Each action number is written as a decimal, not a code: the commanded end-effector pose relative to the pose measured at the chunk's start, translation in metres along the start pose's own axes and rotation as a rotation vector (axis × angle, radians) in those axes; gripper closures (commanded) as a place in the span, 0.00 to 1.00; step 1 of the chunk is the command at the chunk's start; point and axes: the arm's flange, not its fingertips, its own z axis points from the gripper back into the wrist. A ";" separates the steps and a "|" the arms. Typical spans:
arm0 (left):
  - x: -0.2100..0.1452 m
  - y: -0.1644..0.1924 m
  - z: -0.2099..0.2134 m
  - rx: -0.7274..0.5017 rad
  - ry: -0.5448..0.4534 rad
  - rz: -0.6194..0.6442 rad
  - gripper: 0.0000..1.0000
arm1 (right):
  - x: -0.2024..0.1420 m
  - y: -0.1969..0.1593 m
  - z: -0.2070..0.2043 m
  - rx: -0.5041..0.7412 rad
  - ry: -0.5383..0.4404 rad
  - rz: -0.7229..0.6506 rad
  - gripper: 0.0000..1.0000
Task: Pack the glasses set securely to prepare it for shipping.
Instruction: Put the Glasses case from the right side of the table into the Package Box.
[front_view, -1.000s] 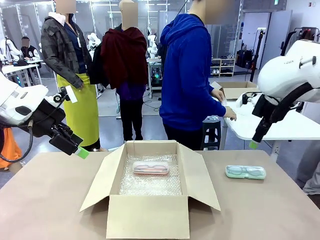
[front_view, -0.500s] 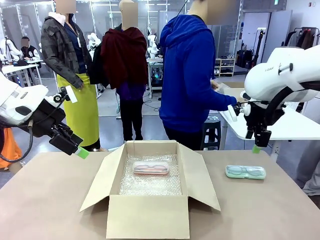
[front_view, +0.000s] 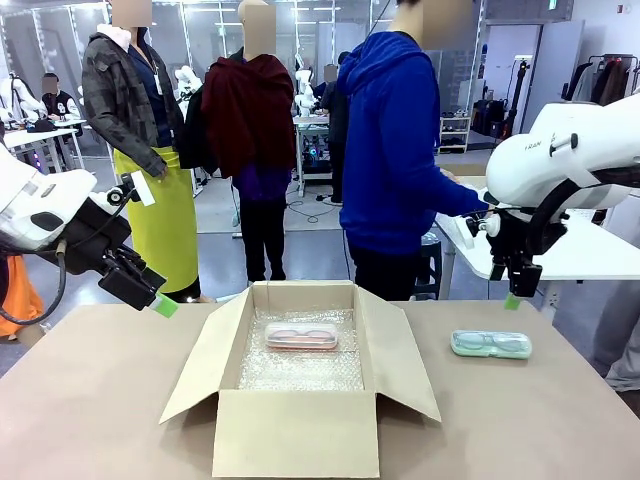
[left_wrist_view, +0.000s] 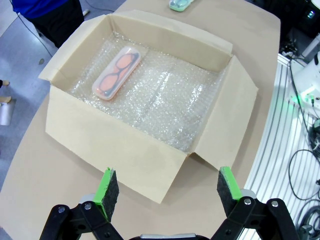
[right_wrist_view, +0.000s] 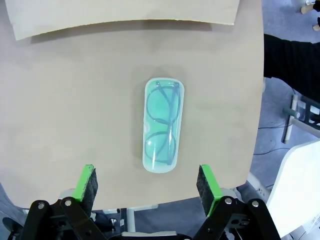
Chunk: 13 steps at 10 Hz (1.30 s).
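Right wrist view: my right gripper hangs released above the mint green eyeglass case, which lies on the table ahead of its pads, between them but slightly nearer one. Risk: that pad lands first and skids the smooth case toward the nearby table edge. My left gripper, also spread, faces the cardboard box, which holds a bubble wrap lining and the pink eyeglass case at its far side.

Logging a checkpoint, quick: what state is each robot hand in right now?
Left hand: open, holding nothing.
Right hand: open, empty, above the mint green case.
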 end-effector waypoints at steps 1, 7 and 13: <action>-0.002 0.002 0.001 -0.017 -0.019 -0.013 0.00 | 0.001 0.003 0.003 0.004 -0.004 -0.010 0.00; -0.002 0.002 0.001 -0.017 -0.019 -0.013 0.00 | 0.011 -0.020 -0.057 0.000 0.035 0.034 0.00; -0.002 0.002 0.001 -0.017 -0.019 -0.013 0.00 | 0.001 -0.028 -0.120 -0.011 0.035 0.039 0.00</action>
